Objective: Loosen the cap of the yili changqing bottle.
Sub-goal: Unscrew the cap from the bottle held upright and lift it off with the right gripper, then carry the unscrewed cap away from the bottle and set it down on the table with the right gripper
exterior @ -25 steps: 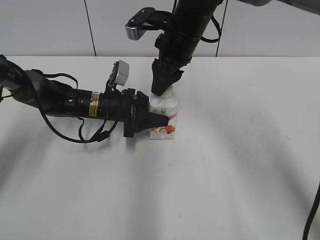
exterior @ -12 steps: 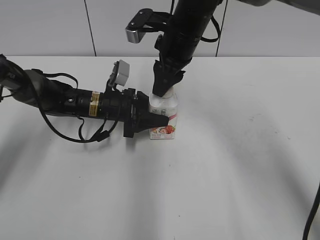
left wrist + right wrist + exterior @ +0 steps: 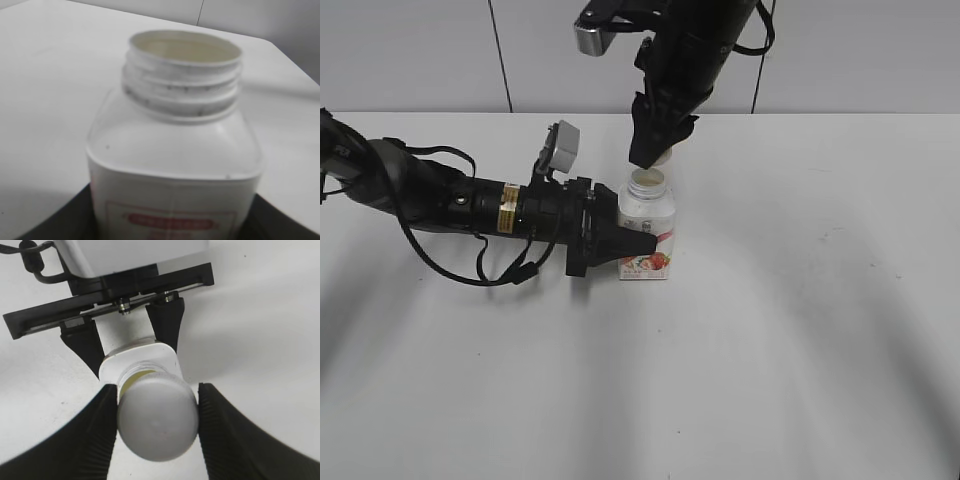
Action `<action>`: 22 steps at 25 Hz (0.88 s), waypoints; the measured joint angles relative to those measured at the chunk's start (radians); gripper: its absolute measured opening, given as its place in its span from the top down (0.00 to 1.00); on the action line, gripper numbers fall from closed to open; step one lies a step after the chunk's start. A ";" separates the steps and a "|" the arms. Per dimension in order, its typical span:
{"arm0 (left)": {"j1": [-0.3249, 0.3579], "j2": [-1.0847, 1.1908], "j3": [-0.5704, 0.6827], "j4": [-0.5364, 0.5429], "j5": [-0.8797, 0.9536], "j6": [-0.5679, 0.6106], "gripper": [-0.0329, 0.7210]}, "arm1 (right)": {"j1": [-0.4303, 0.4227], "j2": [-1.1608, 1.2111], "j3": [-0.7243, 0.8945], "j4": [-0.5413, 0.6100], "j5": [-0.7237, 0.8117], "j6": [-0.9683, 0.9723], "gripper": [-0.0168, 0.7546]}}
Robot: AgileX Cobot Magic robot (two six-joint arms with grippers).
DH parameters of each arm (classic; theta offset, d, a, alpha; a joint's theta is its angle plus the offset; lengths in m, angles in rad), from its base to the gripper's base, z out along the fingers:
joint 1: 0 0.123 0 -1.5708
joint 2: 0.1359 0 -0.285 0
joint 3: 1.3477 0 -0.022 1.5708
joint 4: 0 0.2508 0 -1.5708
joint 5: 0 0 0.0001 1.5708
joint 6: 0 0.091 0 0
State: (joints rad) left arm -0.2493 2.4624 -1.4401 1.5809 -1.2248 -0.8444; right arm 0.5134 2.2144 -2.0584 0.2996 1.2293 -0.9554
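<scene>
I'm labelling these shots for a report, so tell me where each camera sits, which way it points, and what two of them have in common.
Exterior view: in front of the table, looking down at a slant; shows both arms, the left gripper clamping the bottle, the right gripper lifting the cap.
Left wrist view: low on the left arm, level with the bottle, facing its open threaded neck; only dark finger edges show.
Right wrist view: above, looking straight down; its fingers grip the cap.
Shared: all three show the uncapped bottle.

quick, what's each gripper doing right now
Left gripper: shut on the bottle.
Right gripper: shut on the cap, lifted off the neck.
</scene>
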 joint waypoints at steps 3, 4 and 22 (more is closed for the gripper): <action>0.000 0.000 0.000 0.001 -0.001 0.000 0.47 | 0.000 -0.015 0.000 -0.002 -0.002 0.025 0.48; 0.000 0.000 0.000 0.002 -0.001 0.000 0.47 | 0.000 -0.019 0.000 -0.002 -0.002 0.048 0.48; 0.000 0.000 0.000 0.007 -0.002 0.000 0.47 | -0.290 -0.037 0.079 -0.013 -0.005 0.533 0.48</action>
State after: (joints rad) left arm -0.2493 2.4624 -1.4401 1.5882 -1.2267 -0.8444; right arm 0.2231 2.1770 -1.9792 0.2870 1.2242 -0.4229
